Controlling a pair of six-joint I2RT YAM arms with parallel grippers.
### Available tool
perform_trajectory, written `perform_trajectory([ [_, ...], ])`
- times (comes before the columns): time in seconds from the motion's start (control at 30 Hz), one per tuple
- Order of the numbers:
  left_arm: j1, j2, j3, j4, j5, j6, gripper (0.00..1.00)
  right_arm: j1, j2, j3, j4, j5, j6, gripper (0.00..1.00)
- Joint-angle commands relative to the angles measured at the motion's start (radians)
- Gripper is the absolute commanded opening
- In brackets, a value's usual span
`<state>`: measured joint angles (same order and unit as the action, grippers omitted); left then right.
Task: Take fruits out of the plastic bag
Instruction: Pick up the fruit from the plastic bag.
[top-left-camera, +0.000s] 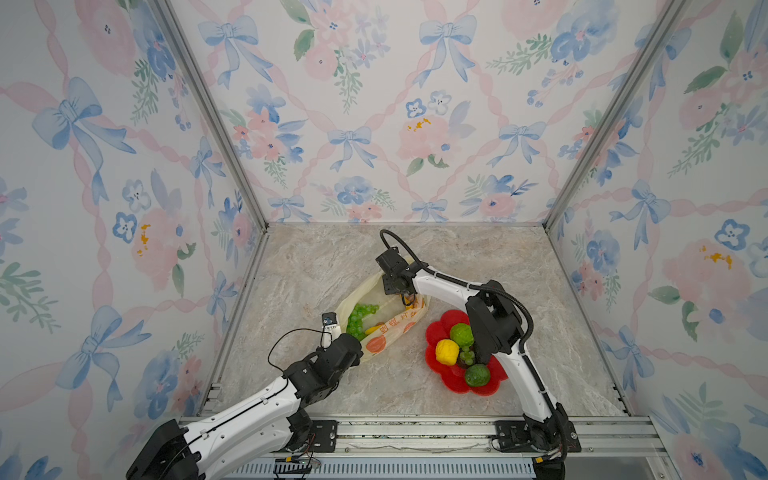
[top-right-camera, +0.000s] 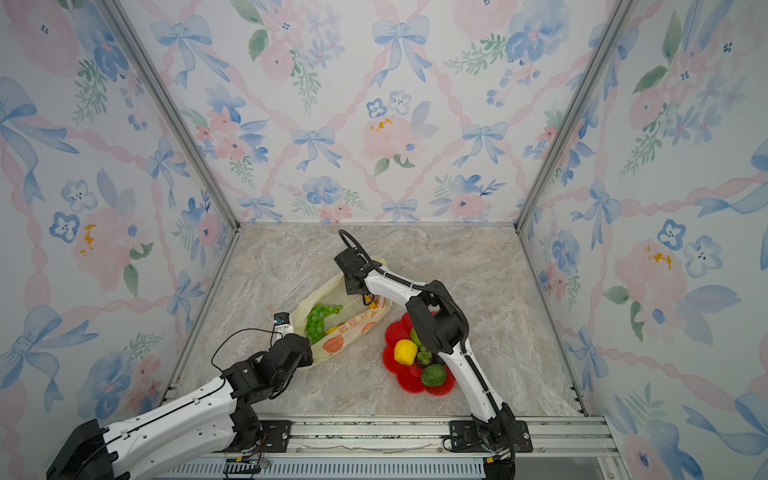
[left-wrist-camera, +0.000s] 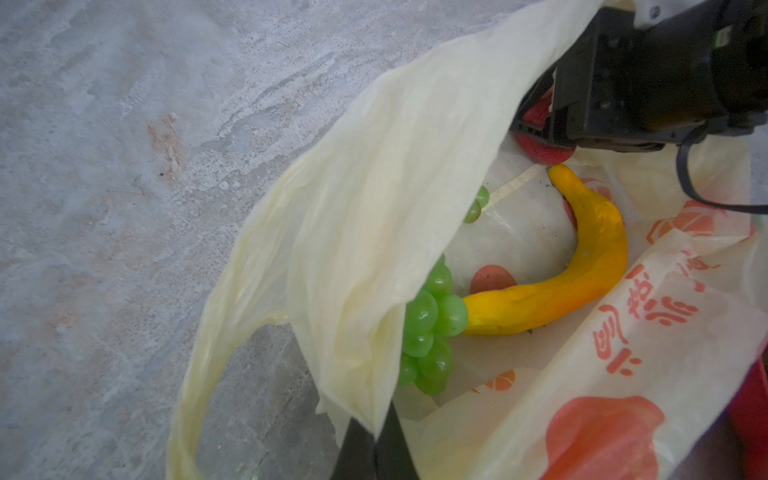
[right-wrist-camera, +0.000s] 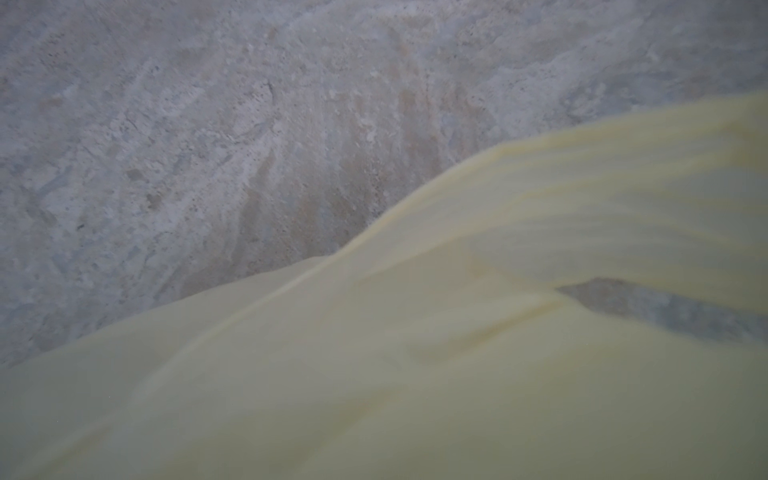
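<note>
- Bow-and-flower wallpaper closes in a marble table.
- The plastic bag lies mid-frame. The left gripper is pinched tight on its rim, apparently to keep the mouth open.
- A red plate, lower right, collects freed fruits.
- The banana and grapes lie inside the bag.
- The right gripper reaches in at a strawberry; I cannot tell if it grips.
- The orange characters on the bag are unreadable to me.

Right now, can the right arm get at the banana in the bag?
Probably yes. The left gripper pinches the plastic bag by its top flap, holding it up, so the banana lies uncovered. The right gripper sits inside the bag, at the strawberry beside the banana's tip.
</note>
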<state>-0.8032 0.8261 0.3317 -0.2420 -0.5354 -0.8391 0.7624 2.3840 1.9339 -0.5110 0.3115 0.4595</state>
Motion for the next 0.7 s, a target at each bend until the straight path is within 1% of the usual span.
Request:
perform_trajectory([
  [0.0,-0.002,0.012,0.023,-0.012,-0.020,0.020,0.00,0.012,-0.054,-0.030,0.004,-0.022,-0.011,0.46],
  [0.3,0.008,0.074,0.047,0.023,-0.029,0.028,0.00,0.033,-0.165,-0.159,0.061,-0.090,-0.025,0.46],
  [0.5,0.039,0.125,0.062,0.034,-0.017,0.034,0.00,0.051,-0.241,-0.245,0.083,-0.107,-0.032,0.46],
  [0.67,0.063,0.139,0.070,0.051,-0.007,0.059,0.00,0.063,-0.309,-0.311,0.095,-0.114,-0.033,0.46],
])
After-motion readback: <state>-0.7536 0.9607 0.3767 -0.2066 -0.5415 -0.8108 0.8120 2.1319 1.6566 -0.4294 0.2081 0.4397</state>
